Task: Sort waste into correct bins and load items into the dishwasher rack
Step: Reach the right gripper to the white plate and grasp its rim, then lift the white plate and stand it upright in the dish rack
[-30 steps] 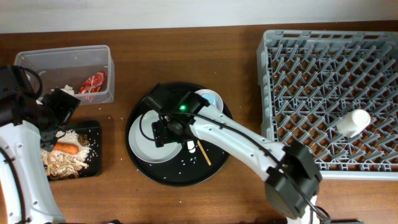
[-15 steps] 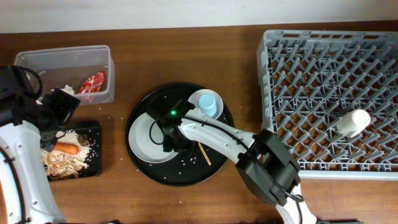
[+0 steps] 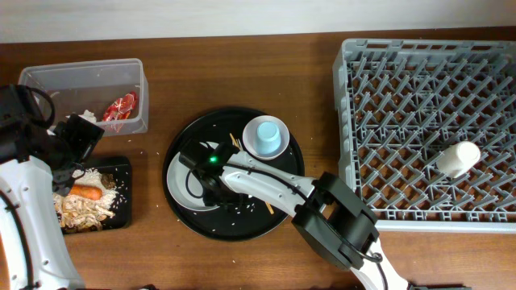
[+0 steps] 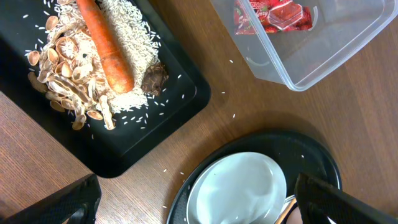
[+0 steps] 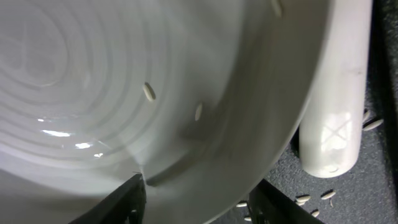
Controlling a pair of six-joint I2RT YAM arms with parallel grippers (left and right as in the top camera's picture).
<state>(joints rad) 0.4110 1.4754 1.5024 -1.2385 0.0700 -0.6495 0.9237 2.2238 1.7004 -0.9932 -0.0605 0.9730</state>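
Right gripper (image 5: 199, 200) is down on the white round plate (image 3: 184, 187), on the left half of the large round black tray (image 3: 234, 229) at frame centre. In the right wrist view one finger sits inside the plate and the other outside over the tray, with the plate rim between them. The jaws are part-way apart, and I cannot tell if they press the rim. A few rice grains (image 5: 148, 92) stick to the plate's inside, and more lie loose on the round tray. A white plastic fork (image 5: 336, 93) lies on the tray just beside the plate rim, only its handle end showing. The light blue cup (image 3: 268, 137) stands in the white bowl (image 3: 249, 138) at the tray's upper right. The thin wooden chopsticks (image 3: 265, 201) poke out from under the right arm, at lower right and again near the bowl. The left gripper (image 4: 196, 193) hangs over the desk (image 3: 242, 64) at the left of the overhead frame, between tub and black tray. Its jaws are spread wide and hold nothing. The clear plastic tub (image 3: 48, 80) at upper left holds the red-and-white wrapper (image 3: 121, 106) and the white tissue (image 3: 87, 118). The shallow black tray (image 3: 122, 211) at lower left holds the orange carrot (image 3: 86, 192), which lies on the white rice beside the beige food scraps (image 3: 81, 211). The grey dishwasher rack (image 3: 419, 97) fills the right side. The small white cup (image 3: 457, 158) lies tilted on the pegs in its right part.
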